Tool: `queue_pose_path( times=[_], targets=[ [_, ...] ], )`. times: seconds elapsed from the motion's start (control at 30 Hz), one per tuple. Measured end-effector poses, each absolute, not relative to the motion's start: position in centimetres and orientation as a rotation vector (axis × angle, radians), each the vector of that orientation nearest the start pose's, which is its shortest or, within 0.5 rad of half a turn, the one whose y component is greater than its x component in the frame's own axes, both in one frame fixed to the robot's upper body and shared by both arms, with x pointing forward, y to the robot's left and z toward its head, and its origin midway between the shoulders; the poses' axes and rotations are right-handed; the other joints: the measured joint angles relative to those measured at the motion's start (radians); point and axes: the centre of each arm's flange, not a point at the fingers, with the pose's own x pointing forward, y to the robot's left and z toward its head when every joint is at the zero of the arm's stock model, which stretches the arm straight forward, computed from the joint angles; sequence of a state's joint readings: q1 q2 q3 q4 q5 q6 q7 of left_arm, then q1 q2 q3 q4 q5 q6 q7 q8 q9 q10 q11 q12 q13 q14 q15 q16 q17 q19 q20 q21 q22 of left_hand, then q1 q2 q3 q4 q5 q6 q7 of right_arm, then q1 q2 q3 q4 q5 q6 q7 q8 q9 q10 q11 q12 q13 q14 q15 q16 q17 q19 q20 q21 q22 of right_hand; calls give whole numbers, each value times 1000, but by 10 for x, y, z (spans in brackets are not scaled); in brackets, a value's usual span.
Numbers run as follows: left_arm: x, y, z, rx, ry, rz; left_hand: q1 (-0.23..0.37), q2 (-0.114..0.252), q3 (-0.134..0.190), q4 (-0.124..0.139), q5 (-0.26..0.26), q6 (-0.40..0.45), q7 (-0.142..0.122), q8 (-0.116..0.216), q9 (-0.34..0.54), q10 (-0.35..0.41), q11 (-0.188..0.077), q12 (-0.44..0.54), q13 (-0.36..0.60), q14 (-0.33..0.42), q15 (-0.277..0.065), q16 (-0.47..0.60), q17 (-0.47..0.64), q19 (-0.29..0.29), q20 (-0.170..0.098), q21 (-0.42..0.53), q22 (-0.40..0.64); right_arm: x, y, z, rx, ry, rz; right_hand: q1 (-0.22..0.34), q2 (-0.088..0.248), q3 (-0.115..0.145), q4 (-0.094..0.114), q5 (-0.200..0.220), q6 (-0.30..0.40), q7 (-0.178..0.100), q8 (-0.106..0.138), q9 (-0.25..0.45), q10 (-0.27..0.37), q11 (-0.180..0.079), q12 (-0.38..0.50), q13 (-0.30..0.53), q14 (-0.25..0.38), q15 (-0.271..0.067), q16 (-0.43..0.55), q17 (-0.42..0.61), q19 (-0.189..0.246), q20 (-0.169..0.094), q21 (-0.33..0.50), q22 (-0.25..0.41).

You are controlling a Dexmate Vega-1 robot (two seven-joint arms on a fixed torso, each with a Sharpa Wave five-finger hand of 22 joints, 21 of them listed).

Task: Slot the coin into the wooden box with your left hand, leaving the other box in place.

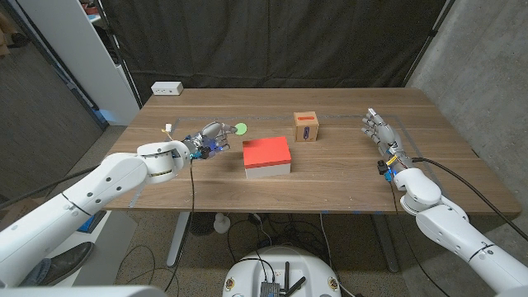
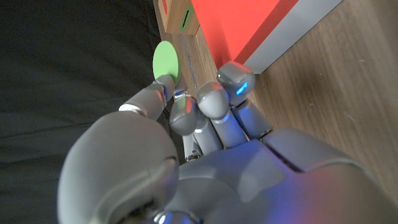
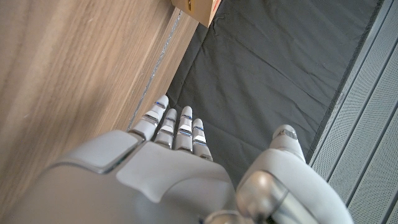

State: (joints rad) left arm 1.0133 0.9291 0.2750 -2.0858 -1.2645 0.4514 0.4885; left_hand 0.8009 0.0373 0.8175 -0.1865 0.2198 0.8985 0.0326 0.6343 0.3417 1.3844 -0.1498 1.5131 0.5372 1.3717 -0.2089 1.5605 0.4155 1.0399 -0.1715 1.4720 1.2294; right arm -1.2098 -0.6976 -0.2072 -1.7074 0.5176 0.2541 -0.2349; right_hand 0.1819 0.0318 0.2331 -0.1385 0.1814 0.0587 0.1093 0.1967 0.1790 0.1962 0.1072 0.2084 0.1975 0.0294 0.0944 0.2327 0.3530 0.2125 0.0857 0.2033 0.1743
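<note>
Coin, a green disc, sits at the tips of our left hand, whose fingers are curled in toward it; it is pinched and held up off the counter. We see the wooden box standing further along the counter, well apart from the coin, with the red-topped box nearer us between them. Our right hand stands near the counter's right side, fingers straight and spread, holding nothing.
</note>
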Motion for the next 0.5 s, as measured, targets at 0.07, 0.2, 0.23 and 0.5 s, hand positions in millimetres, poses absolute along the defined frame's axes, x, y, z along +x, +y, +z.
queue_pose_path(
  times=[0.07, 0.2, 0.23, 0.5],
  targets=[
    [538, 253, -2, -75, -92, -205, 6, 6, 0, 0, 0, 0, 0, 0, -1, 0, 0, 0, 2, 0, 0, 0, 0, -6, 2, 4, 0, 559, -333, -62, -107, -620, 15, 0, 0, 0, 0, 0, 0, 0, 0, 0, 0, 0, 0, 0, 0, 0, 0, 0, 0, 0, 0, 0],
    [541, 252, 3, -49, -125, -184, 6, 6, 0, 0, 0, 0, 0, 0, -1, 2, 2, 7, 5, 0, 0, 4, 0, -7, 3, 8, 0, 559, -334, -61, -104, -622, 13, 0, 0, 0, 0, 0, 0, 0, 0, 0, 6, 6, 0, 0, 4, 4, 0, 0, 0, 0, 0, 0],
    [543, 250, 5, -43, -137, -178, 6, 6, 0, 0, 0, 0, 0, -2, -1, 2, 2, 8, 7, 0, 0, 4, 0, -7, 3, 9, 0, 560, -334, -62, -104, -622, 12, 0, 0, 0, 0, 0, 0, 0, 0, 0, 5, 6, 0, 0, 4, 4, 0, 0, 0, 0, 0, 0],
    [549, 243, 18, 14, -211, -128, 12, 1, 0, 0, -1, 2, 2, -4, -1, 0, 4, 8, 12, 0, 0, 4, 0, -7, 3, 19, 3, 561, -335, -60, -99, -628, 16, 0, 0, 0, 0, 0, 0, 0, 0, 0, 5, 5, 0, 0, 4, 4, 0, 0, 2, -2, 0, 0]
  ],
)
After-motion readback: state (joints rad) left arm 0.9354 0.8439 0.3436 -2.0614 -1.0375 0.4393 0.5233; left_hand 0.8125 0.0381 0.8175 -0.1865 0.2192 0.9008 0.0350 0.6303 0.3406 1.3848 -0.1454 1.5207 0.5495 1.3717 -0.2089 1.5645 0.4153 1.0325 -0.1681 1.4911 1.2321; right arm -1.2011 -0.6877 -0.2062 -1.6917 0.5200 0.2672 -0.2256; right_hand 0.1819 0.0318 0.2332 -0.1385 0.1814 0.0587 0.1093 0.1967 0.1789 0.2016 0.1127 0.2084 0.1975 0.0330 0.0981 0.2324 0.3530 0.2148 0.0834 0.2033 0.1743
